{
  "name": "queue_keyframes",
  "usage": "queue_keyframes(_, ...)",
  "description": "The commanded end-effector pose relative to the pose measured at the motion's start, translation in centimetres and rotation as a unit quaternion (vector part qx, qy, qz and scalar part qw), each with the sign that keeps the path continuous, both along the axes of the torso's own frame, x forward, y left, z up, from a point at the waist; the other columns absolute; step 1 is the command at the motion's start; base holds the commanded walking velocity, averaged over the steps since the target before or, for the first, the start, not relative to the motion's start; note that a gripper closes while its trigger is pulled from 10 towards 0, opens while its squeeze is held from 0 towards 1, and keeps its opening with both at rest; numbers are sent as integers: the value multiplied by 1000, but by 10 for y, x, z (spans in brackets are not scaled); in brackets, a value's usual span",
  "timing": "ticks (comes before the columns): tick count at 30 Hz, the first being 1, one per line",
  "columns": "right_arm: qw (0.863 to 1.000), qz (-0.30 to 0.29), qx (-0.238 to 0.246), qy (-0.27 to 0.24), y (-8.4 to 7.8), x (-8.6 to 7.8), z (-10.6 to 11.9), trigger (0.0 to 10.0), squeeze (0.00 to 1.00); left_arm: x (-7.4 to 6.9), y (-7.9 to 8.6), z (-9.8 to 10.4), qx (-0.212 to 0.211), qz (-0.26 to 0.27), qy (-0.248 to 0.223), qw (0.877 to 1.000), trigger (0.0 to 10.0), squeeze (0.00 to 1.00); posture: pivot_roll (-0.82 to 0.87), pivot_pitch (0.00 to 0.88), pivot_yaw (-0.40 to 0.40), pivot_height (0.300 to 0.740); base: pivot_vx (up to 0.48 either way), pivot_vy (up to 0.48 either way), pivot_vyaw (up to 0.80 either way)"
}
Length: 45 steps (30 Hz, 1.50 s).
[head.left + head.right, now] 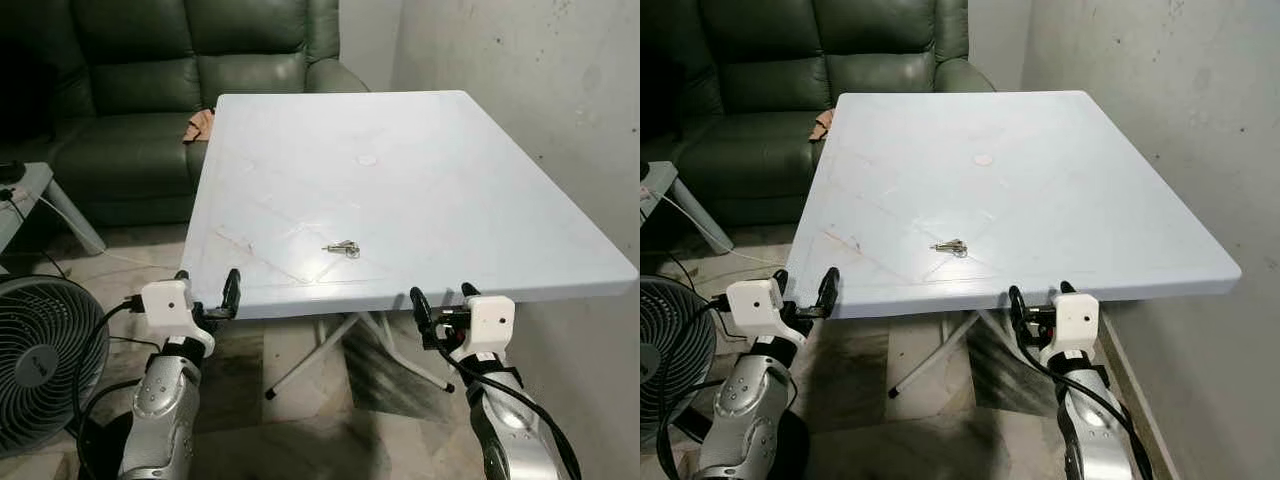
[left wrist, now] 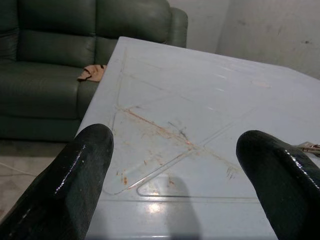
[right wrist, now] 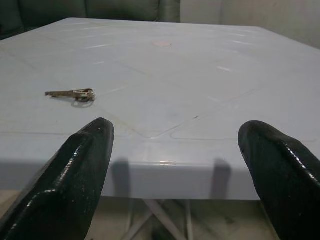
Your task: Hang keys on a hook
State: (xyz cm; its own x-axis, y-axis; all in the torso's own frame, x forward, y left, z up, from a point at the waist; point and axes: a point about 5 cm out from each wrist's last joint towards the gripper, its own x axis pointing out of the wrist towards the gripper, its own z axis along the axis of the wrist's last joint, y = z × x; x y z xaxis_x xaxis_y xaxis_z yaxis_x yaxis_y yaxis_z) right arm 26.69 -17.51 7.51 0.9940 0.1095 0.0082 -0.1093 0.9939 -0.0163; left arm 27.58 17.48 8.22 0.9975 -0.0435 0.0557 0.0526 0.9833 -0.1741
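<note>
Keys (image 1: 342, 247) lie flat on the white table (image 1: 420, 180), near its front edge and roughly mid-width, nothing touching them. Small metal bunch, ring end toward the wall side; in the right wrist view the keys (image 3: 71, 93) sit well beyond the fingertips, off toward the left-arm side.

Left gripper (image 1: 207, 292) hangs just off the table's front edge, near the front-left corner, fingers spread wide, holding nothing. Its left wrist view looks across the tabletop between both black fingers (image 2: 75, 175); tabletop there has rusty scuff marks along moulded grooves.

Right gripper (image 1: 444, 303) is just off the table's front edge too, right of the keys, slightly below the tabletop level. Released, fingers (image 3: 75, 170) apart, nothing between them.

Both grippers are well apart from the keys; keys sit between them across the table's width.

A faint round mark (image 1: 367, 159) shows near the table's centre, beyond the keys. Dark green sofa (image 1: 190, 80) stands behind the table's far-left side, with a small tan cloth (image 1: 199, 126) on its seat just beside the table edge. Grey wall (image 1: 540, 110) runs along the table's right side. Fan (image 1: 40, 360) stands on the floor left of the table, beside the left arm. Folding legs (image 1: 330, 350) visible under the table.
</note>
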Motion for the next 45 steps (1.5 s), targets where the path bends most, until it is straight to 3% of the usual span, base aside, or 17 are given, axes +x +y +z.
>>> queue_keyframes(1,1000,2,-1,0,1,0,2,10000,0,0,4,3,1,4,-2,1000,10000,0,-12,0,2,732,0,0,0)
queue_keyframes(37,1000,9,-27,-5,3,5,7,10000,0,8,0,14,10,-18,-20,1000,10000,0,-10,0,-1,732,0,0,0)
queue_keyframes(45,999,9,-34,-9,4,6,8,10000,0,9,-1,15,11,-19,-23,999,10000,0,-11,0,-1,732,0,0,800)
